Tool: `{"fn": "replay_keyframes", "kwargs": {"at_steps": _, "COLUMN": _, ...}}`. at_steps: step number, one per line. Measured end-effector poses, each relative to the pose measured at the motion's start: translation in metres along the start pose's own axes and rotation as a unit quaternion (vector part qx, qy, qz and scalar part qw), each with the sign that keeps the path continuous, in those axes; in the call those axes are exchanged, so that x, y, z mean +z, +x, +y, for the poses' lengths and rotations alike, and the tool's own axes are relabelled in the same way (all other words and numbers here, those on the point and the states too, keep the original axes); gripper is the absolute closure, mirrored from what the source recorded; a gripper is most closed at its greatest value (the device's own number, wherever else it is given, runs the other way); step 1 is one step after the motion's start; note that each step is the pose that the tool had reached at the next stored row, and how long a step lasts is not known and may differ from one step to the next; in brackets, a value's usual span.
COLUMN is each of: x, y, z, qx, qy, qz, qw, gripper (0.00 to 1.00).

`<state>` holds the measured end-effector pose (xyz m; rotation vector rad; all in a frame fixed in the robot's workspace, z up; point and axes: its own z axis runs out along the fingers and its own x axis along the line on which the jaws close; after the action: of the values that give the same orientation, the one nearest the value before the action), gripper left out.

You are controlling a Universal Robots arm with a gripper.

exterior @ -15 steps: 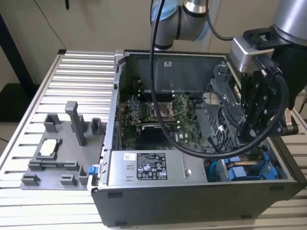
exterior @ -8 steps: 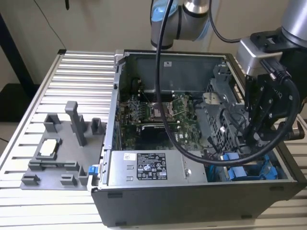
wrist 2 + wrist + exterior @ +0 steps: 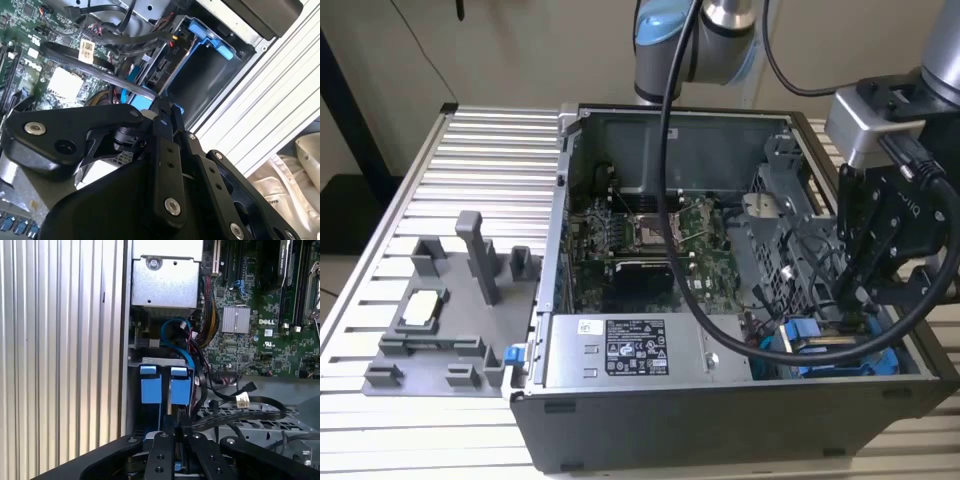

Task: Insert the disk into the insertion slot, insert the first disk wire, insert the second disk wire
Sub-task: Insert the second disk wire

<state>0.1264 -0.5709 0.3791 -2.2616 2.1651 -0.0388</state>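
Black linkage gripper at 4 o'clock of open grey computer case, fingers pinched together over blue-framed disk seated in bay; wire insertion unconfirmed.

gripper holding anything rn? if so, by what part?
Cannot tell. The gripper is down inside the case at the disk in its blue carrier, fingertips right by it in both wrist views, but the contact itself is hidden.

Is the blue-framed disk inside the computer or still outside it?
Inside. In the exterior view the silver-grey disk in its blue plastic carrier sits within the open grey computer case, at the corner under the black gripper.
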Motion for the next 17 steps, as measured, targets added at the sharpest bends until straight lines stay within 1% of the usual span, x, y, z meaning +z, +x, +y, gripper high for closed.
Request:
{"fn": "replay_keyframes", "kwargs": {"at_steps": 1, "x": 0.0007, "y": 0.0001, "z": -0.0001, "qx": 0.001, "qy": -0.0001, "qz": -0.0010, "qw": 1.0000, "gripper": 0.84}}
{"fn": "replay_keyframes", "kwargs": {"at_steps": 3, "x": 0.0018, "y": 0.0002, "z": -0.0002, "qx": 0.003, "qy": -0.0005, "qz": -0.0044, "qw": 1.0000, "gripper": 0.84}}
{"fn": "replay_keyframes", "kwargs": {"at_steps": 4, "x": 0.0024, "y": 0.0002, "z": -0.0006, "qx": 0.003, "qy": -0.0014, "qz": -0.0055, "qw": 1.0000, "gripper": 0.84}}
{"fn": "replay_keyframes", "kwargs": {"at_steps": 5, "x": 0.0029, "y": 0.0004, "z": -0.0016, "qx": 0.003, "qy": -0.0040, "qz": -0.0057, "qw": 1.0000, "gripper": 0.84}}
{"fn": "replay_keyframes", "kwargs": {"at_steps": 11, "x": 0.0056, "y": 0.0011, "z": -0.0132, "qx": 0.003, "qy": -0.0298, "qz": -0.0067, "qw": 0.9995, "gripper": 0.84}}
{"fn": "replay_keyframes", "kwargs": {"at_steps": 12, "x": 0.0064, "y": 0.0012, "z": -0.0146, "qx": 0.003, "qy": -0.0318, "qz": -0.0074, "qw": 0.9995, "gripper": 0.84}}
{"fn": "replay_keyframes", "kwargs": {"at_steps": 13, "x": 0.0071, "y": 0.0013, "z": -0.0156, "qx": 0.003, "qy": -0.0327, "qz": -0.0089, "qw": 0.9994, "gripper": 0.84}}
{"fn": "replay_keyframes", "kwargs": {"at_steps": 14, "x": 0.0076, "y": 0.0014, "z": -0.0160, "qx": 0.003, "qy": -0.0328, "qz": -0.0114, "qw": 0.9994, "gripper": 0.84}}
{"fn": "replay_keyframes", "kwargs": {"at_steps": 15, "x": 0.0080, "y": 0.0014, "z": -0.0161, "qx": 0.004, "qy": -0.0328, "qz": -0.0157, "qw": 0.9993, "gripper": 0.84}}
{"fn": "replay_keyframes", "kwargs": {"at_steps": 17, "x": 0.0086, "y": 0.0014, "z": -0.0164, "qx": 0.004, "qy": -0.0323, "qz": -0.0267, "qw": 0.9991, "gripper": 0.84}}
